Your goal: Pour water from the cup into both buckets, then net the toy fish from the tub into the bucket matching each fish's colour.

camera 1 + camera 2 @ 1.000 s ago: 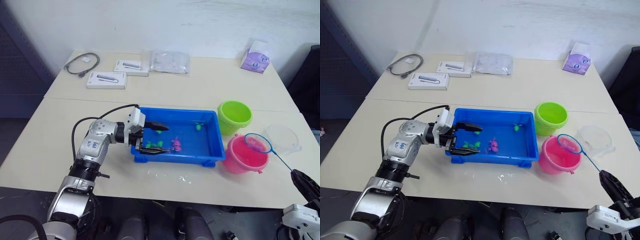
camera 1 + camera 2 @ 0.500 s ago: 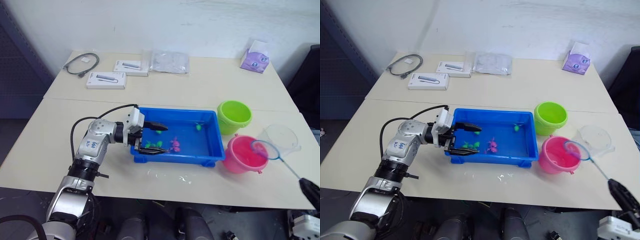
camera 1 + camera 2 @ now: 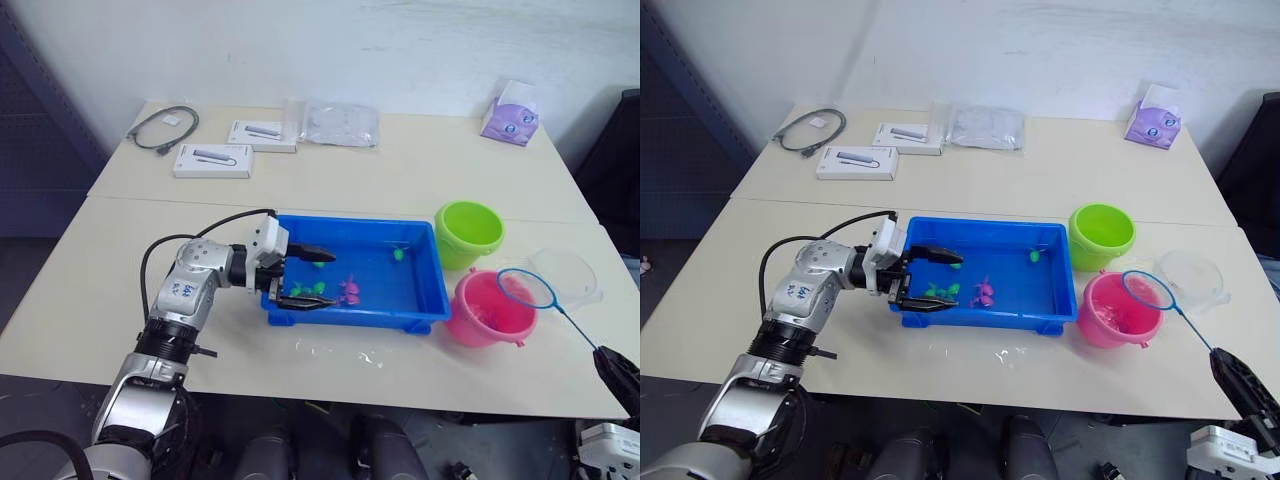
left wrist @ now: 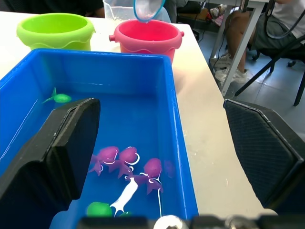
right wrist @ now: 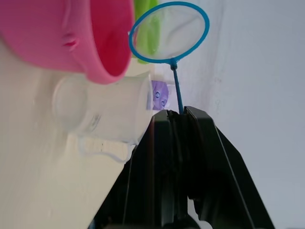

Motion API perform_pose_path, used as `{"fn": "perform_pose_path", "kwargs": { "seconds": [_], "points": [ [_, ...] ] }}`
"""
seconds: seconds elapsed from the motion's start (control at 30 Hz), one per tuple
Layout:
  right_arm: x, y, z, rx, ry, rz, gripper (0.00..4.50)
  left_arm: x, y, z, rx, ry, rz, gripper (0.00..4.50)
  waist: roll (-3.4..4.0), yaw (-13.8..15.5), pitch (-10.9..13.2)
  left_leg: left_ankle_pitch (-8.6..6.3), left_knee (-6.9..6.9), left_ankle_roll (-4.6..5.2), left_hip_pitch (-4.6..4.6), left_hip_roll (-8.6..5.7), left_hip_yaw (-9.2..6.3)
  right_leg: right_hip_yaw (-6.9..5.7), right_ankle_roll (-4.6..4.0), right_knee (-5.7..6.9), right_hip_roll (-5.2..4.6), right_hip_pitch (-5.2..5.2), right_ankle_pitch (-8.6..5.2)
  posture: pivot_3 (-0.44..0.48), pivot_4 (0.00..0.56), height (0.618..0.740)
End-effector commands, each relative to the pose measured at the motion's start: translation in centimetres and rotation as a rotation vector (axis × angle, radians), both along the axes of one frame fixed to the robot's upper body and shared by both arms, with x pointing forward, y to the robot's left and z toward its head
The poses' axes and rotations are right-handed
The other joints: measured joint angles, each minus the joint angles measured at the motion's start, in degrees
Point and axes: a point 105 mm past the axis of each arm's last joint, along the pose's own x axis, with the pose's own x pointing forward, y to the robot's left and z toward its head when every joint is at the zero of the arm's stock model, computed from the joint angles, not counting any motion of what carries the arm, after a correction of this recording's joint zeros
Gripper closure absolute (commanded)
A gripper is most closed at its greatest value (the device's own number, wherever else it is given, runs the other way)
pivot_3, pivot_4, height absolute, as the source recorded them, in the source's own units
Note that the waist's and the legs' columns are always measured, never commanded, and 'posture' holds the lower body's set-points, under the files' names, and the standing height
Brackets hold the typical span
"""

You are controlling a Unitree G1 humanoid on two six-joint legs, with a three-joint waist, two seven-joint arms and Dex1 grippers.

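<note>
Blue-rimmed net (image 3: 526,289), stick clamped in my right gripper (image 5: 183,113), hovers over the pink bucket (image 3: 484,309); left gripper (image 3: 303,276) gapes above the tub's left end, clear of the wall.

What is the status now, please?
Right pincer shut on net handle, ring over pink bucket. Left pincer open at tub edge. Fish in tub. Nothing in the way.
</note>
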Motion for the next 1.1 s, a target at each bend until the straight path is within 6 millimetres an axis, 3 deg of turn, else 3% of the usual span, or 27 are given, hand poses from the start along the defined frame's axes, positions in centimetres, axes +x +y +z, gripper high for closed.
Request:
{"fn": "perform_pose_path", "kwargs": {
  "seconds": [0.03, 0.1, 0.2, 0.4, 0.57, 0.83, 1.1],
  "points": [
    [1.3, 2.8, 2.8, 0.264, -0.004, 0.139, 4.50, 0.4, 1.9, 1.2, -0.024, -0.043, 0.059, 0.06, 0.00, -0.5, 0.0, 0.00, -0.02, 0.00, 0.04, 0.02, -0.01, -0.01, 0.00, 0.01, 0.00, 0.03, 0.00, 0.000, 0.150, 0.739],
    [2.8, 5.1, 3.3, 0.481, 0.119, 0.238, 4.50, 0.7, 3.6, 1.2, -0.017, -0.042, 0.108, 0.06, 0.00, -0.9, 0.0, 0.00, -0.03, 0.01, 0.07, 0.03, -0.02, -0.01, 0.00, 0.03, 0.00, 0.04, 0.00, 0.000, 0.150, 0.739],
    [4.5, 8.1, 3.4, 0.661, 0.311, 0.345, 4.50, 0.9, 5.5, 1.1, 0.007, -0.050, 0.171, 0.06, 0.00, -1.0, 0.0, 0.01, -0.03, 0.02, 0.09, 0.07, -0.08, -0.05, 0.00, 0.03, -0.05, 0.05, 0.00, 0.000, 0.150, 0.739],
    [8.3, 11.8, 1.9, 0.722, 0.587, 0.329, 4.50, 0.3, 6.8, 0.9, 0.027, -0.083, 0.236, 0.06, -0.01, 0.0, 0.0, -0.01, 0.02, 0.04, -0.05, 0.02, -0.24, -0.29, 0.00, -0.07, -0.23, 0.01, 0.00, 0.000, 0.150, 0.739],
    [10.5, 12.6, 2.5, 0.598, 0.632, 0.344, 4.50, -0.6, 6.8, 0.6, 0.032, -0.086, 0.259, 0.06, 0.01, 1.3, 0.0, -0.02, 0.06, 0.05, -0.24, -0.08, -0.34, -0.47, 0.00, -0.18, -0.32, -0.05, 0.00, 0.000, 0.150, 0.739],
    [11.5, 13.2, 0.7, 0.350, 0.769, 0.452, 4.50, -1.7, 6.4, 0.4, 0.032, -0.060, 0.289, 0.06, 0.04, 1.6, 0.0, -0.04, 0.06, 0.08, -0.36, -0.10, -0.38, -0.67, 0.04, -0.33, -0.31, -0.03, 0.02, 0.000, 0.150, 0.739],
    [13.6, 13.0, 0.2, 0.259, 0.733, 0.431, 4.50, -2.2, 6.1, 0.2, 0.038, -0.036, 0.293, 0.06, 0.05, 1.3, 0.0, -0.02, 0.09, 0.05, -0.37, -0.10, -0.40, -0.74, 0.07, -0.29, -0.30, -0.03, 0.04, 0.000, 0.150, 0.739]
  ]
}}
